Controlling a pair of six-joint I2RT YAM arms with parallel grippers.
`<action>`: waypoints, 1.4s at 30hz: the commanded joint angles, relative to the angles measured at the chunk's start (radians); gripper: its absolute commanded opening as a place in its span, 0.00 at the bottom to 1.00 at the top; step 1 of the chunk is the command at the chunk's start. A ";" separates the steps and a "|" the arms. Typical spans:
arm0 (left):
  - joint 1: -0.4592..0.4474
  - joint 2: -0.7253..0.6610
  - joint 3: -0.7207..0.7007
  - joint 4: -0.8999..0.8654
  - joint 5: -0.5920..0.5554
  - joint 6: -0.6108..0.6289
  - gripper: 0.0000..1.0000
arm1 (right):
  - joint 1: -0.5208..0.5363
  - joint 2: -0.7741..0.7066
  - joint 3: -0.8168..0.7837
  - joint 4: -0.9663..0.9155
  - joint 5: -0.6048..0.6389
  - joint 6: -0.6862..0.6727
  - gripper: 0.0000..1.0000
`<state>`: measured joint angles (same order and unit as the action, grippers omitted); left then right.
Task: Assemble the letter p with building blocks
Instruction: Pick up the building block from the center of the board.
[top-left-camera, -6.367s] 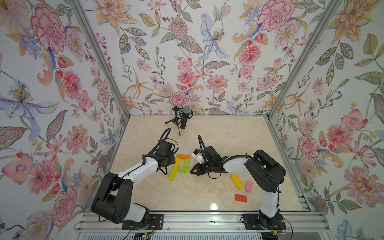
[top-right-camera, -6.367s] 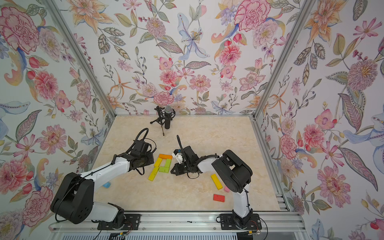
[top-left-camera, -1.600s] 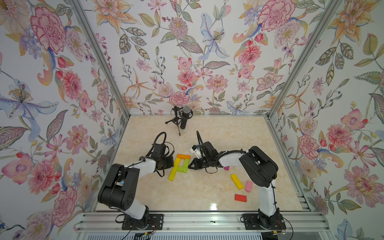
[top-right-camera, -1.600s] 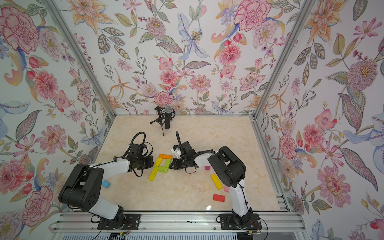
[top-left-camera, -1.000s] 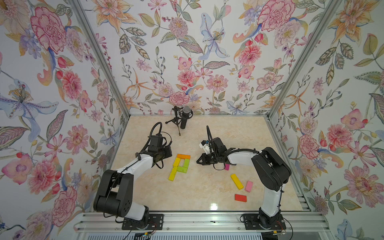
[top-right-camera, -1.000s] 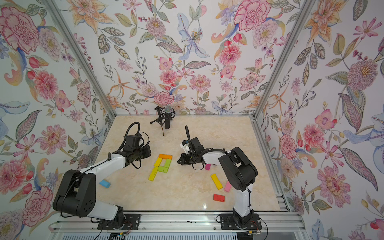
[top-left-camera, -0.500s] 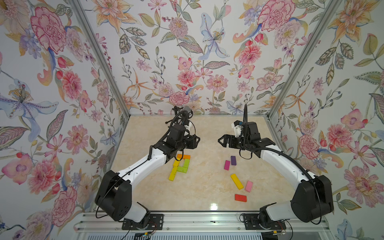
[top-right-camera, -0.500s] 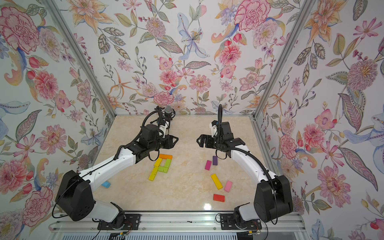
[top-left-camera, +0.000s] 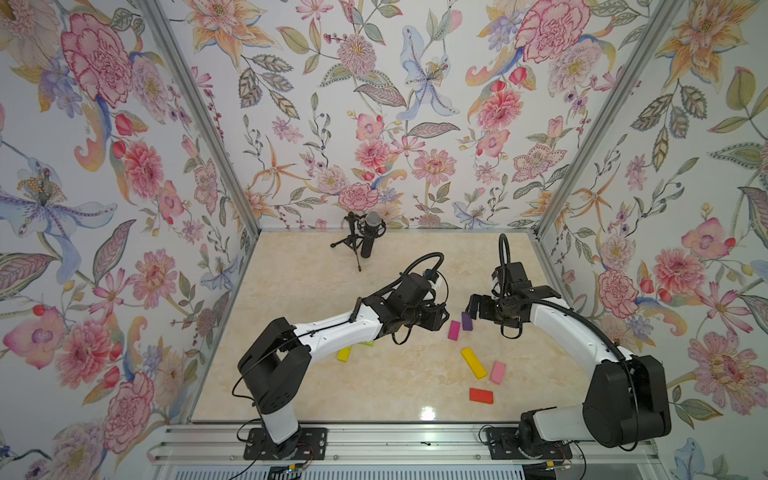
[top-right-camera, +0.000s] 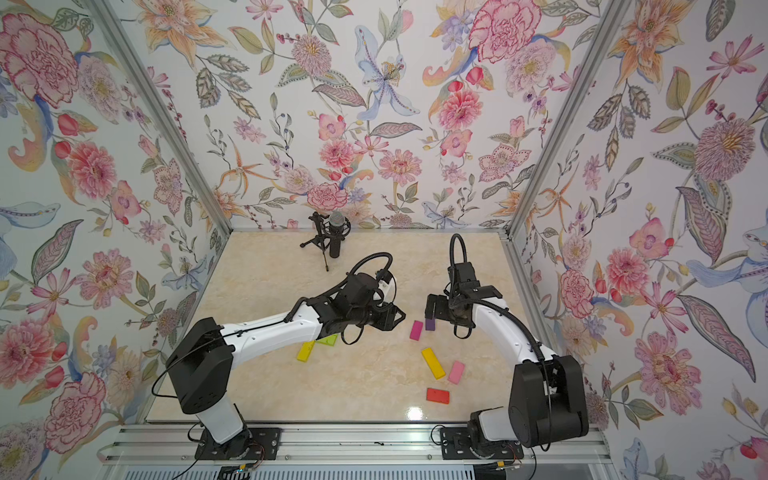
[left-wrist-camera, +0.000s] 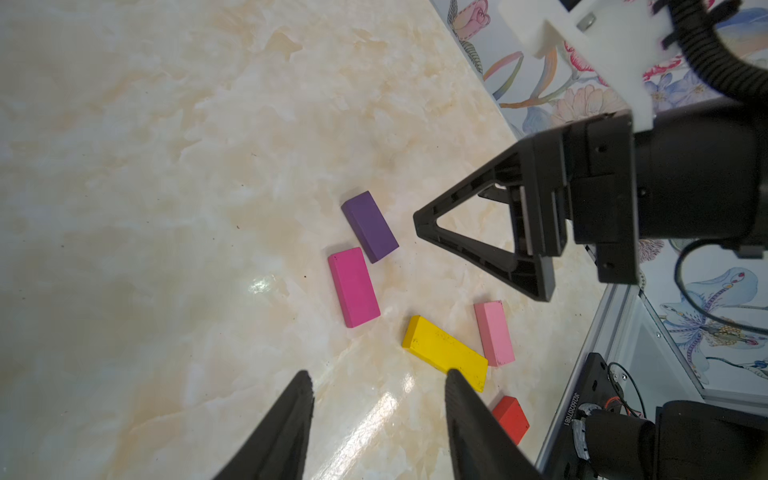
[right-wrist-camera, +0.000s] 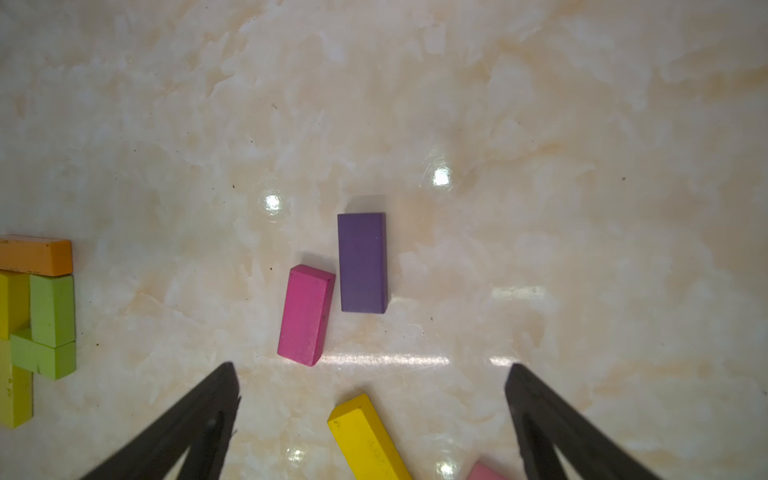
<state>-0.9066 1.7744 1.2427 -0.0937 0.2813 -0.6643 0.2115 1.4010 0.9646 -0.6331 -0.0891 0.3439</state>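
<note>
on tabletop (right-wrist-camera: 540, 124), building blocks (right-wrist-camera: 305, 316) flat, rectangular, solid-coloured

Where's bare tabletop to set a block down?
Bare: front strip between the P's yellow stem and the red block; back, either side of the microphone. Crowded: magenta block, purple block, long yellow block, pink block near the right arm.

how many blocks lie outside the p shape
5: magenta block beside purple block; long yellow bar, pink block, red block nearer the rail; left arm may hide more.
</note>
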 joint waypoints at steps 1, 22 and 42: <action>-0.007 0.050 0.030 0.002 -0.008 -0.013 0.53 | -0.004 -0.046 -0.031 0.002 -0.006 -0.001 0.97; 0.090 -0.028 -0.054 0.011 0.004 0.012 0.58 | 0.194 -0.143 -0.118 -0.169 0.096 0.019 0.93; 0.274 -0.122 -0.176 0.157 0.281 -0.002 0.64 | 0.321 0.120 -0.132 -0.157 0.131 -0.010 0.92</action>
<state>-0.6521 1.6936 1.0946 0.0475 0.5407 -0.6910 0.5274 1.5299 0.8532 -0.7860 0.0353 0.3141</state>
